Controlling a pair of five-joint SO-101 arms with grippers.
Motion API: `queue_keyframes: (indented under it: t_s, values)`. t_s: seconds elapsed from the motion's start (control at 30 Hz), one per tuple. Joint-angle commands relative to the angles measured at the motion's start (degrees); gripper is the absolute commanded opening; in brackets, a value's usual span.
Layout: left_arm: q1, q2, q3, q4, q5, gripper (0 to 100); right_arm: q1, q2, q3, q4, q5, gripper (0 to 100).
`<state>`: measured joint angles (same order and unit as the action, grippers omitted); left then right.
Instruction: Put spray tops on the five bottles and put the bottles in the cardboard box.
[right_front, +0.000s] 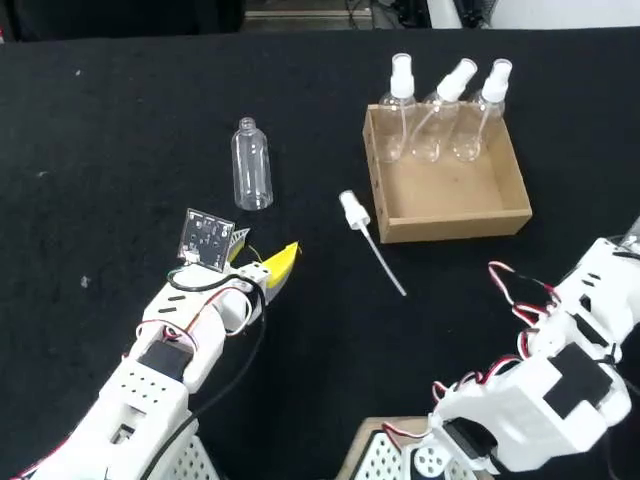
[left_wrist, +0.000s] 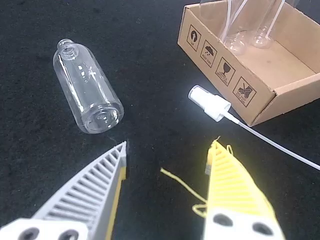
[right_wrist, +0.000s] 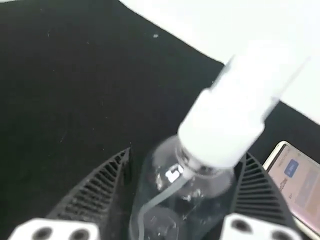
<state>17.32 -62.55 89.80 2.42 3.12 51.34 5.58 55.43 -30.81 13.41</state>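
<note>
Low in the high view, the left claw (right_front: 265, 247) hangs spread and empty over the bench (right_front: 100, 130). The right claw (right_wrist: 187, 155) pinches a topped bottle (right_wrist: 170, 195) round its body. 3 capped bottles (right_front: 440, 115) stand along the far wall of the cardboard box (right_front: 455, 225), upper right. 1 bare bottle (right_front: 252, 165) lies on its side, upper centre, with the loose spray top (right_front: 355, 212) between it and the box. By my judgement, 3 are finished, the 4th needs boxing, and the 5th needs topping and boxing.
</note>
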Motion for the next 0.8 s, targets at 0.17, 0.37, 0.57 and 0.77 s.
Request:
queue_keyframes:
  t_s: [0.17,0.37,0.57,0.77]
  values:
    - [0.48,-1.05,-0.92,-1.23,-0.35,25,0.44,-3.74,-0.22,-1.58,0.09,26.7]
    - [0.48,-1.05,-0.92,-1.23,-0.35,25,1.14,-4.18,-0.04,-3.16,-2.81,1.9]
    - [0.48,-1.05,-0.92,-1.23,-0.35,25,2.81,-4.44,0.13,-6.51,-7.82,1.1]
    - [0.48,-1.05,-0.92,-1.23,-0.35,25,2.55,-13.67,4.09,-0.35,-8.44,1.1]
